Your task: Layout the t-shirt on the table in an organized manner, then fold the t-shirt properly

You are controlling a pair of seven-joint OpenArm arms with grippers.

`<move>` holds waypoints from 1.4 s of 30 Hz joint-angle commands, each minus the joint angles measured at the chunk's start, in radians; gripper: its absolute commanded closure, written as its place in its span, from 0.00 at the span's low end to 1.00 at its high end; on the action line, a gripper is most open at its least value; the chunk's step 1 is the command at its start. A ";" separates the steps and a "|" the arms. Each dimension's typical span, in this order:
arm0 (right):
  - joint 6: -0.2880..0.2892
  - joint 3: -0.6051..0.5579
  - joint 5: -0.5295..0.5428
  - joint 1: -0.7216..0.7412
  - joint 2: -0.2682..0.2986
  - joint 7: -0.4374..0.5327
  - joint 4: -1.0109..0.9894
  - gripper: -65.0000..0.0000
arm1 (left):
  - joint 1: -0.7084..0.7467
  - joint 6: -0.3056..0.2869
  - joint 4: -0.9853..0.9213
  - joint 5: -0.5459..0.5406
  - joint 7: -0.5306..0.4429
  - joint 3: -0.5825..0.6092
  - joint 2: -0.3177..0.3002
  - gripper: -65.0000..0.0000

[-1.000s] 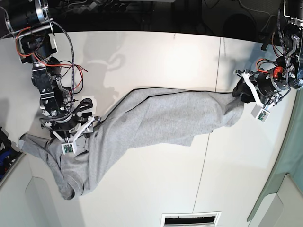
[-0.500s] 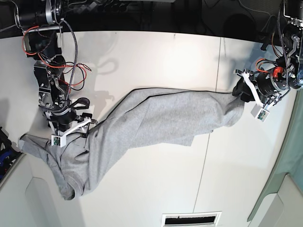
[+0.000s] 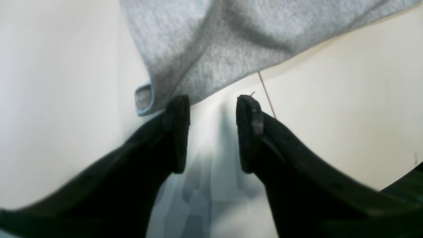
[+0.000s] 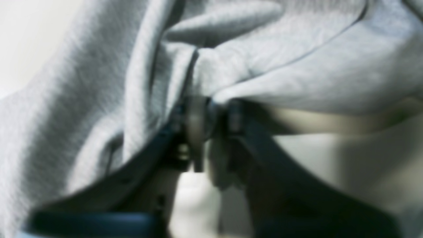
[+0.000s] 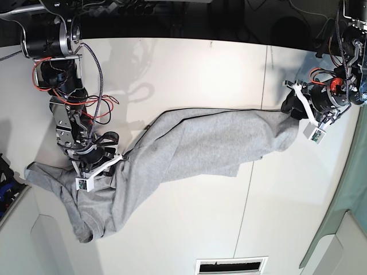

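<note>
Base view: crumpled light grey cotton t-shirt (image 5: 189, 146) across white surface (image 5: 189, 229). Right claw (image 4: 211, 115) pinching fabric; left claw (image 3: 213, 132) agape, empty. Step: spreading. Next: pull taut.

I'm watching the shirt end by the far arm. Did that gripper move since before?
Cannot tell. The left gripper sits beside the table seam, at the t-shirt end.

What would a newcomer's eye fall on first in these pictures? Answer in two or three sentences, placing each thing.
The grey t-shirt catches the eye first, lying as a rumpled band across the white table in the base view. At its bunched end the right end effector has pinched a fold of cloth. At the opposite tip the left end effector stands open, with bare table showing between its fingers.
</note>
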 commanded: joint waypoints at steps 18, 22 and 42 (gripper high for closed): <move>0.006 0.068 -0.008 -0.431 0.018 -0.077 0.612 1.00 | -0.011 -0.006 0.013 -0.010 0.008 -0.008 -0.021 0.61; 0.034 0.135 -0.004 -0.495 0.018 -0.076 0.620 1.00 | -0.010 -0.036 0.013 -0.019 0.039 -0.008 -0.023 0.61; 0.061 0.177 0.123 -0.583 0.037 -0.174 0.918 0.67 | -0.011 -0.061 0.013 -0.087 0.035 -0.008 -0.022 0.61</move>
